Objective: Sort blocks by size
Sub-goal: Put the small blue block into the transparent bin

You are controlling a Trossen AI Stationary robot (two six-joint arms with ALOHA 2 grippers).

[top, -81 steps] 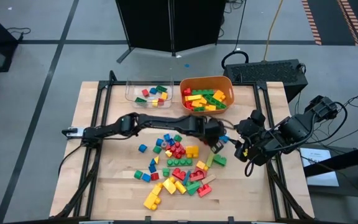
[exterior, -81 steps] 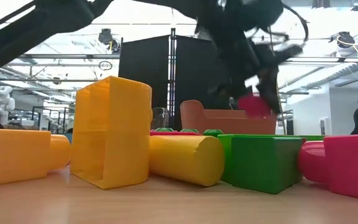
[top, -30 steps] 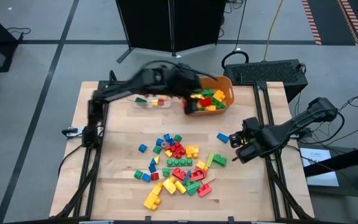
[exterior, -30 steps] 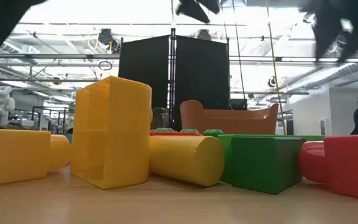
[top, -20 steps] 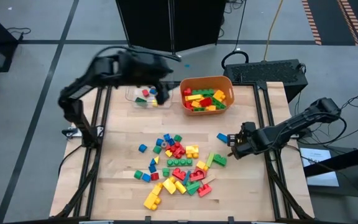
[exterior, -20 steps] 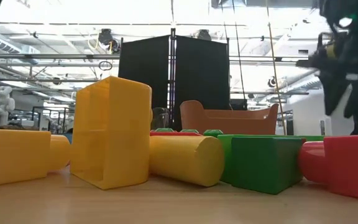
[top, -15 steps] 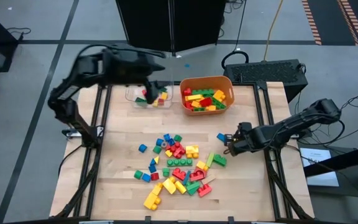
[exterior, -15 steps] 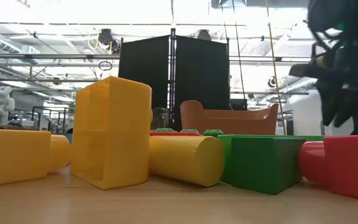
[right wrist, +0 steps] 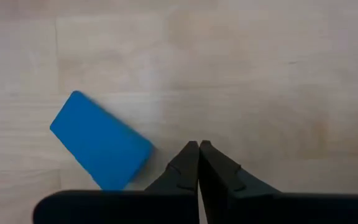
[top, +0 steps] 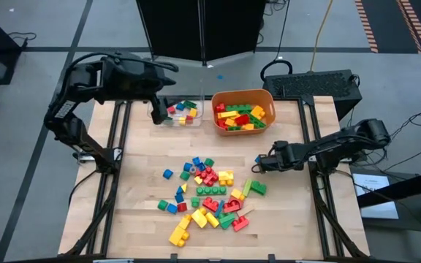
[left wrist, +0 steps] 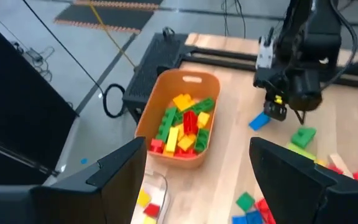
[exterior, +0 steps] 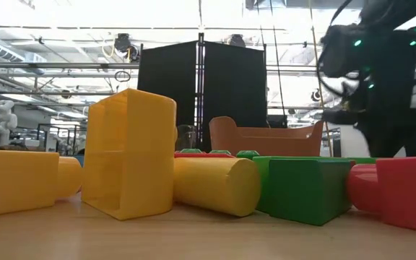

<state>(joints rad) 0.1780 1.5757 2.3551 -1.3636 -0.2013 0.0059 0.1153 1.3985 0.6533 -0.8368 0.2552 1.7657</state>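
Note:
The blocks (top: 207, 193) lie scattered in red, yellow, green and blue on the middle and near part of the wooden table. One blue block (right wrist: 101, 142) lies apart on the right, flat on the wood. My right gripper (right wrist: 197, 146) points down beside its corner, shut with nothing between the fingers; the left wrist view shows my right gripper (left wrist: 277, 112) next to the blue block (left wrist: 260, 120). My left gripper (top: 157, 108) is raised high at the far left, over the clear tray, open and empty.
An orange tub (top: 263, 96) with larger blocks stands at the far middle, and a clear tray (top: 154, 108) with small blocks stands to its left. In the low view big yellow (exterior: 128, 152) and green (exterior: 302, 188) blocks fill the foreground. Bare wood surrounds the blue block.
My left gripper has swung from over the orange tub toward the table's far left and risen, ending above the clear tray. My right gripper has gone down, turning to point more steeply down, and now stands beside the blue block.

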